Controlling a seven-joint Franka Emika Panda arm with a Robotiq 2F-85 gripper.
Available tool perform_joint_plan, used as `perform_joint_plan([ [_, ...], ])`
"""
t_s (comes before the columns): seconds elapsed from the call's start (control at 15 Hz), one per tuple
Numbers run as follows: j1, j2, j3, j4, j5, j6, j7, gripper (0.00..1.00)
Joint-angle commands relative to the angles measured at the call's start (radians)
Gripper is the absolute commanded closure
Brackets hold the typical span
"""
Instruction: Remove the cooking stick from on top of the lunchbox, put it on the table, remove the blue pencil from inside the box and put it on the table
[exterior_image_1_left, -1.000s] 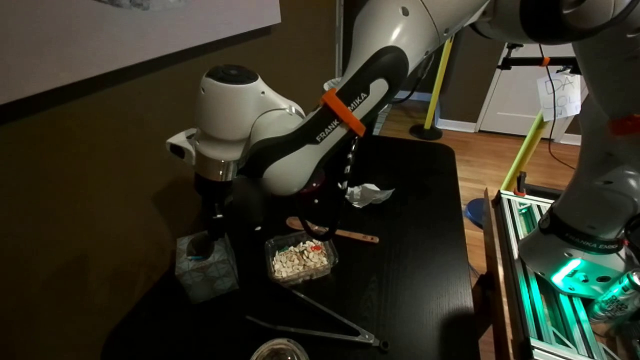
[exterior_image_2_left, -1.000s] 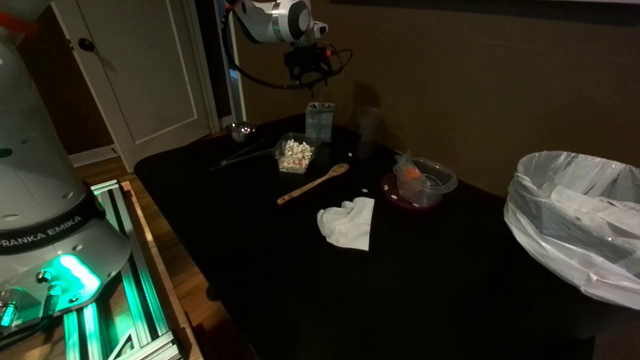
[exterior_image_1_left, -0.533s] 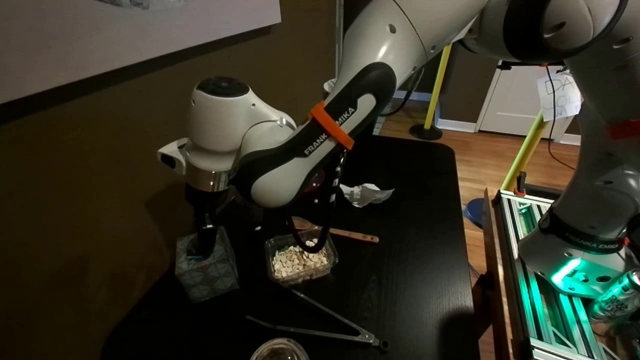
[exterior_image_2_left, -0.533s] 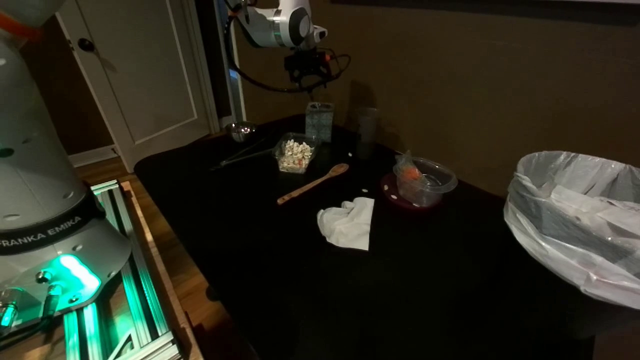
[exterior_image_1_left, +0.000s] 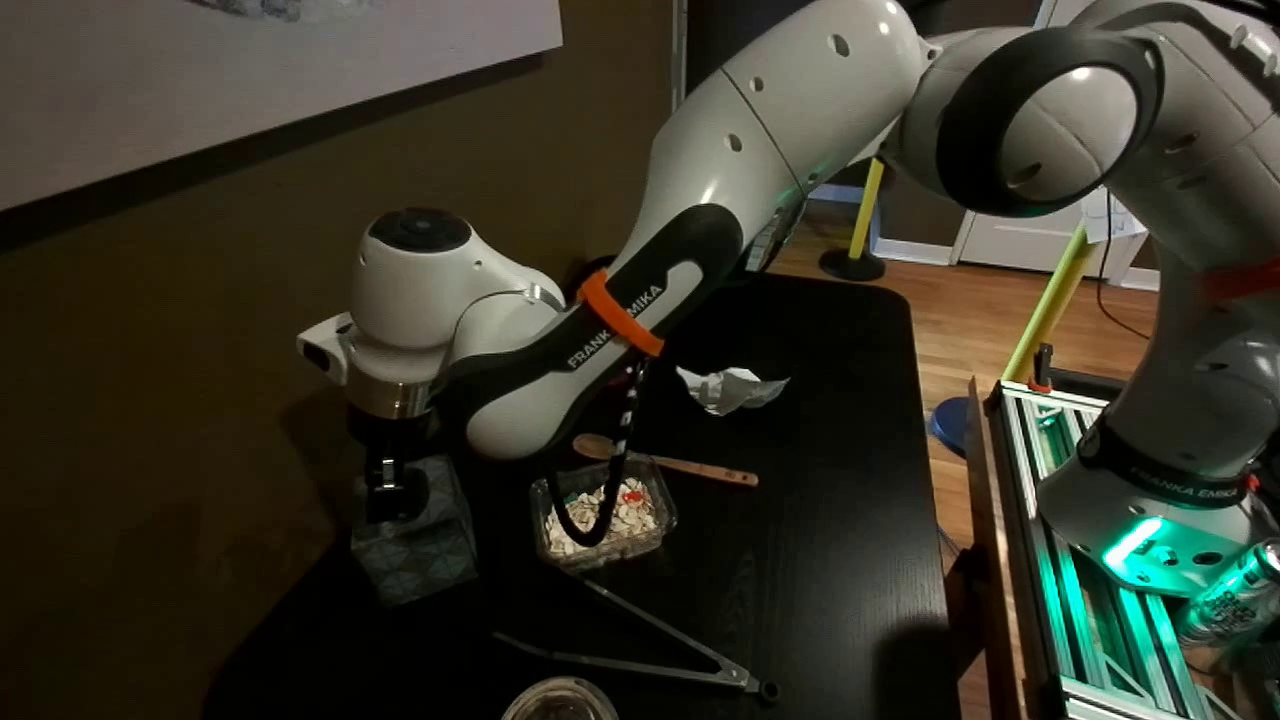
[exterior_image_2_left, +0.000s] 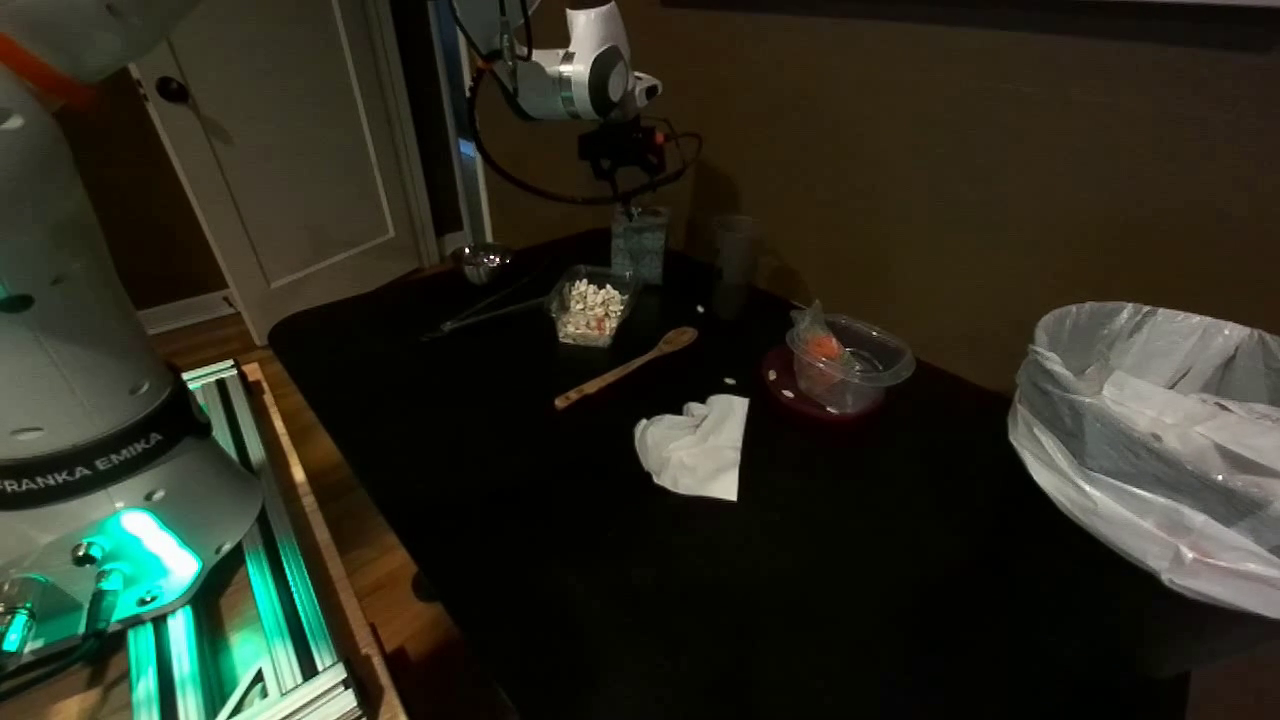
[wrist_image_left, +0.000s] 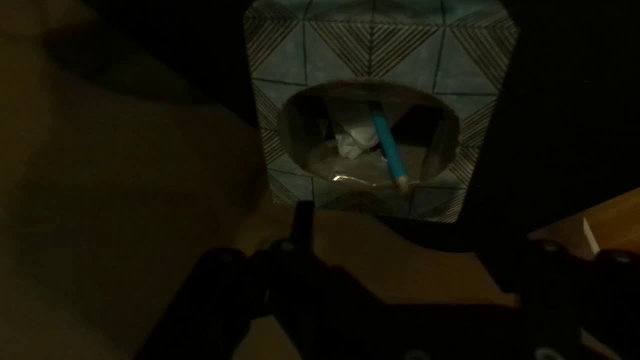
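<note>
In both exterior views the gripper (exterior_image_1_left: 388, 495) points down over the grey-green box (exterior_image_1_left: 415, 565); whether its tips stand above the patterned top or inside it is too dark to tell. In the wrist view its jaws stand wide apart, the left one clear, the right one melting into the black behind it. The blue pencil (wrist_image_left: 388, 145) lies slanted in the oval hole of the box, its pale tip at the near edge and its other end toward the far side, with a crumpled pale wad (wrist_image_left: 353, 142) just left of it. The cooking stick (exterior_image_2_left: 628, 368) lies on the black table (exterior_image_2_left: 540, 570), off the lunchbox (exterior_image_1_left: 618, 551) and close beside it. In an exterior view the lunchbox, filled with pale flakes (exterior_image_1_left: 632, 515), stands right of the box with a strip of table between them; the stick is on its far side, wider end to the left, and a black cable (exterior_image_1_left: 588, 541) hangs in front of the flakes. The wire tongs (exterior_image_1_left: 735, 677) lie spread on the near side, hinge to the right. In an exterior view a metal bowl (exterior_image_2_left: 484, 260) stands at the far left, a tall clear cup (exterior_image_2_left: 736, 265) right of the box, white paper (exterior_image_2_left: 697, 450) nearer, a clear tub (exterior_image_2_left: 893, 375) on a dark red base (exterior_image_2_left: 805, 404) to the right, and a white-lined bin (exterior_image_2_left: 1110, 470) at the right edge.
</note>
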Motion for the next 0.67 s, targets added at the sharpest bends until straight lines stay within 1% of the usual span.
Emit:
perform_joint_plan([
  [0.0, 0.037, 0.099, -0.03, 0.138, 0.012, -0.049, 0.03, 0.44],
  [0.07, 0.042, 0.116, -0.033, 0.159, 0.013, -0.056, 0.033, 0.53],
  [0.2, 0.05, 0.142, -0.038, 0.196, 0.014, -0.065, 0.038, 0.55],
  [0.27, 0.053, 0.154, -0.04, 0.214, 0.015, -0.07, 0.041, 0.6],
  [0.33, 0.055, 0.164, -0.042, 0.23, 0.016, -0.079, 0.044, 0.56],
  [0.4, 0.058, 0.174, -0.045, 0.248, 0.016, -0.088, 0.048, 0.63],
  [0.47, 0.06, 0.183, -0.047, 0.264, 0.018, -0.099, 0.051, 0.73],
  [0.53, 0.062, 0.19, -0.049, 0.278, 0.019, -0.107, 0.055, 0.87],
  [0.6, 0.063, 0.197, -0.051, 0.293, 0.02, -0.117, 0.06, 0.97],
])
